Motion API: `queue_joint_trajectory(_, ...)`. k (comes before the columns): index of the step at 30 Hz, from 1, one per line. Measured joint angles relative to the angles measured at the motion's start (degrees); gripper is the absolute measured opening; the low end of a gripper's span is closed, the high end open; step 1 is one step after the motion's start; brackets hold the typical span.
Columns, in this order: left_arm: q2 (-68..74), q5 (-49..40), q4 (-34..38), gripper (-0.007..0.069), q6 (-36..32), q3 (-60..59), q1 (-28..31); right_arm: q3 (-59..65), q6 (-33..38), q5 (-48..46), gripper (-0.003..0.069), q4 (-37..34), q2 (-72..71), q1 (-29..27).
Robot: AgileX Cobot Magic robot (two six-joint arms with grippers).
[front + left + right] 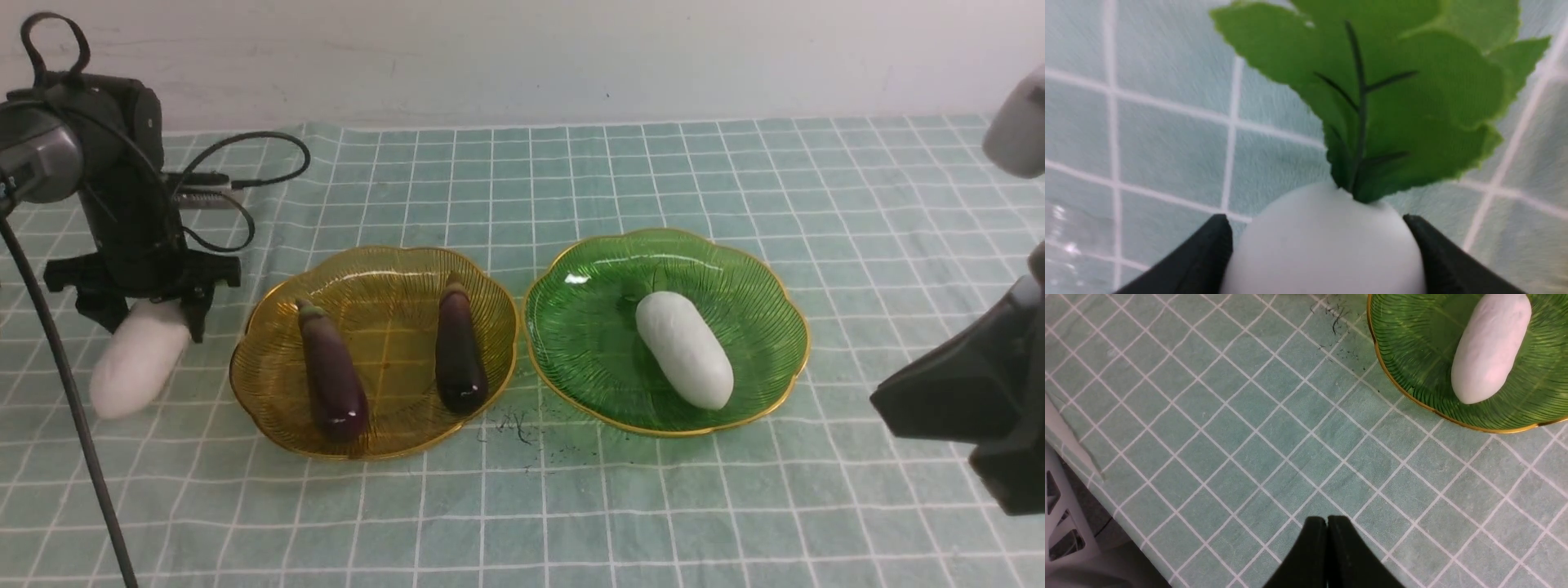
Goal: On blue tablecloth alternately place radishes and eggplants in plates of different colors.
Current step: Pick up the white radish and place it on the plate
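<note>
On the blue tablecloth (571,506) stand an amber plate (384,273) and a green plate (588,343). Two dark eggplants (331,384) (459,347) lie side by side in the amber plate. One white radish (684,349) (1490,347) lies in the green plate (1412,343). A second radish (135,367) (1323,245) lies on the cloth left of the amber plate, green leaves (1392,102) pointing away. My left gripper (151,327) (1314,220) is shut on its leafy end, a finger against each side. My right gripper (1327,520) hangs shut and empty over bare cloth, right of the green plate.
A black cable (73,408) hangs down in front of the left arm, and another loops behind it (245,163). Black specks (514,425) mark the cloth between the plates. A pale wall runs along the back. The cloth's edge (1081,457) and a white frame (1061,522) show beside the right gripper.
</note>
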State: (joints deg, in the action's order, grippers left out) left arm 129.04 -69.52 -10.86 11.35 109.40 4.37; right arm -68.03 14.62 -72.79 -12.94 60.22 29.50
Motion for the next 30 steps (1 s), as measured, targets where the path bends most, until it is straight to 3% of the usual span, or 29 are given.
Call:
queue_joint_trajectory(4,-2.3,-0.7,4.6,0.0461,-0.1,5.2,0.0,0.0,0.3,0.0,-0.0015,2.3,0.0,0.0)
queue_joint_trajectory(8,-4.9,-0.8,19.4,0.0461,-0.5,10.0,-0.7,0.0,0.3,0.0,-0.0015,4.6,0.0,0.0)
queue_joint_trajectory(10,-5.0,-0.8,28.4,0.0461,-2.1,10.5,-3.4,0.0,0.3,0.0,-0.0015,6.7,-0.2,0.0)
queue_joint_trajectory(12,-4.7,-0.8,31.2,0.0461,-3.1,10.5,-5.1,0.0,0.3,0.0,-0.0015,8.2,-0.7,0.0)
queue_joint_trajectory(14,-3.5,-0.8,36.7,0.0461,-4.5,10.5,-11.5,0.0,-1.2,0.0,-0.0015,11.3,-2.5,0.0)
queue_joint_trajectory(23,0.9,9.6,45.1,0.0461,-9.3,10.5,-27.7,0.0,-8.0,0.0,-0.0015,12.9,-15.8,0.0)
queue_joint_trajectory(30,4.8,14.6,45.3,0.0461,-10.8,10.5,-31.9,0.0,-9.1,-0.5,-0.0015,14.2,-29.4,0.0)
